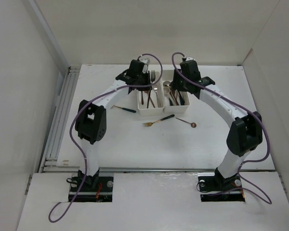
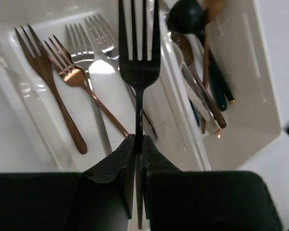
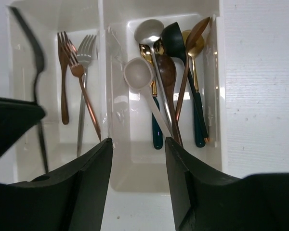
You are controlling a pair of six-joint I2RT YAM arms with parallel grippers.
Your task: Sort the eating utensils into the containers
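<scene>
Pinching the black fork by its handle, the left gripper hangs over the left bin, forks' home; the right gripper gapes empty above the spoons.

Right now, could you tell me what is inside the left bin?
Two copper forks and some silver forks; the black fork in the left gripper hides part of the bin floor.

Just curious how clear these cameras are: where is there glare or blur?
Top external: even, soft light, faint shadows. Left wrist: glare on a silver fork; the left tool looks dark, soft. Right wrist: the right tool is blurred, spoons sharp.
</scene>
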